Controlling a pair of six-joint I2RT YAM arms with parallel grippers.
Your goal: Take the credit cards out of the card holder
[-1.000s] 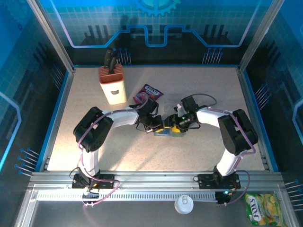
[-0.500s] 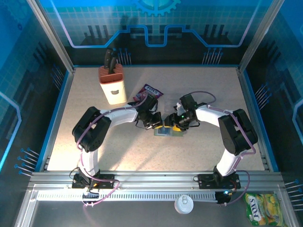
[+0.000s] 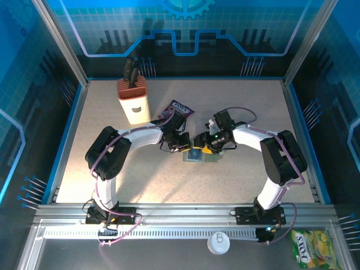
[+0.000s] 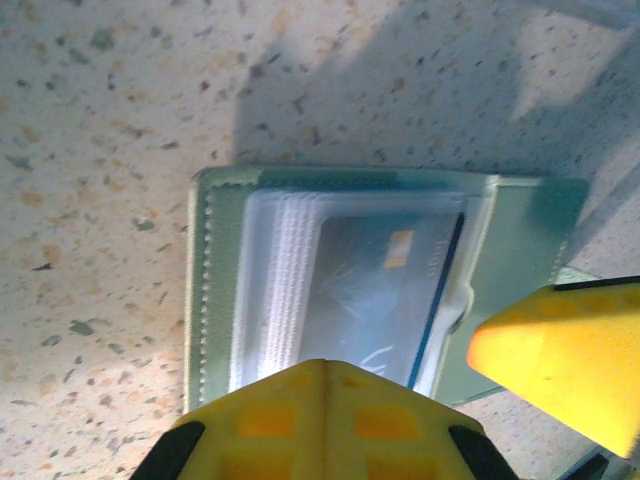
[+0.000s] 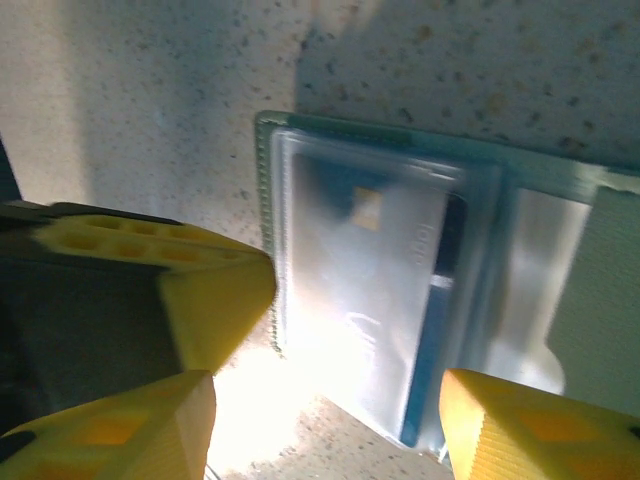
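Left pincer point(image 4: 325, 378): fingers pressed together, nothing seen between them, tips over the near edge of the card holder point(image 4: 518, 240). Contact uncertain. Right pincer point(image 5: 325, 395): spread wide, close over the same holder, gripping nothing. Both meet mid-worktop point(image 3: 135, 169).

Card holder lies open and flat, grey-green, with the clear sleeve point(image 4: 290, 280) facing up.

One blue credit card point(image 4: 385, 290), gold chip showing, sits fully inside that sleeve. Whether others sit behind it, cannot tell.

Progress, my reading: holder opened and approached, no card drawn out yet. All extraction remains. Likely needs one pincer steadying the holder while the other pinches the card's exposed edge and slides it free.
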